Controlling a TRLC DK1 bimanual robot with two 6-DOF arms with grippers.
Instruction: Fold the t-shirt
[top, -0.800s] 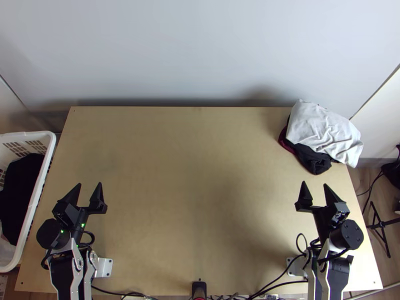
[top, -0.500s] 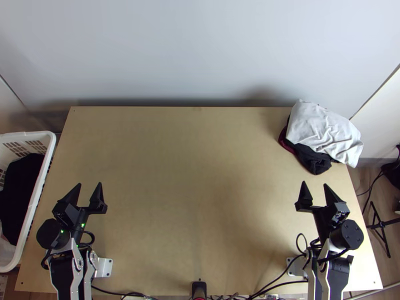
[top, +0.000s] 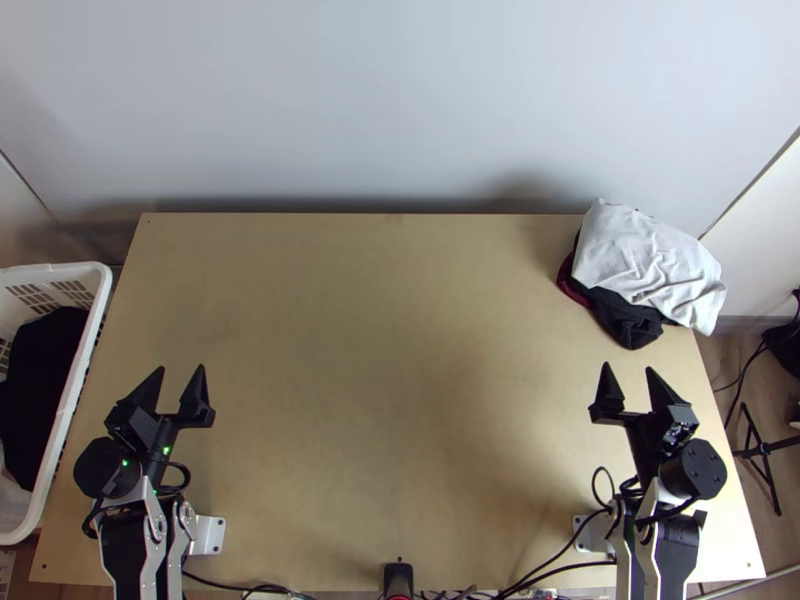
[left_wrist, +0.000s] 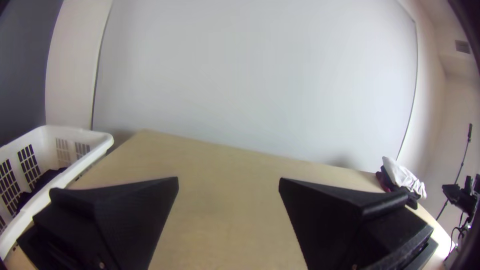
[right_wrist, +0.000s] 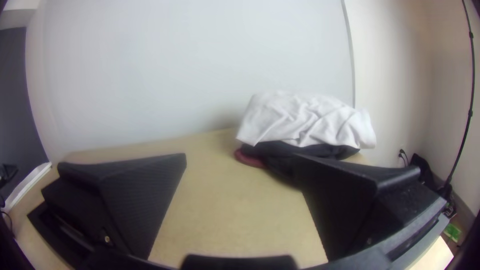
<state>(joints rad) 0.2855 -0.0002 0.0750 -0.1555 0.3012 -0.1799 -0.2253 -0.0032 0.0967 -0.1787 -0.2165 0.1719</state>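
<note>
- White cloth (top: 645, 255) (possibly the t-shirt; shape too bunched to confirm): at the table's far right corner, top of a pile.
- Position relative to right gripper (top: 628, 367): cloth lies beyond the fingertips, towards the far edge, apart from them; the pile's lower front is the nearer part.
- Position relative to left gripper (top: 180, 367): cloth well apart, diagonally across the table (top: 380, 350). Left wrist view has the pile far off, past one finger.
- Right gripper: fingers wide apart, tabletop visible between; no contact with the cloth.
- Left gripper: likewise spread wide, tabletop between its fingers.
- Appearance of white cloth: loosely bunched, many creases, rumpled towards one end; number of layers cannot be told. In the top view, one end reaches past the line of the table's right edge.
- Beneath it: black cloth (top: 625, 318), crumpled, sticking out on the near side; dark red cloth (top: 570, 284), a small strip showing at the pile's left.
- White laundry basket (top: 85, 268): beside the table's left edge, slotted walls; dark cloth (top: 40, 380) heaped inside, garment type not determinable. Basket is near the left gripper, on its outer side.
</note>
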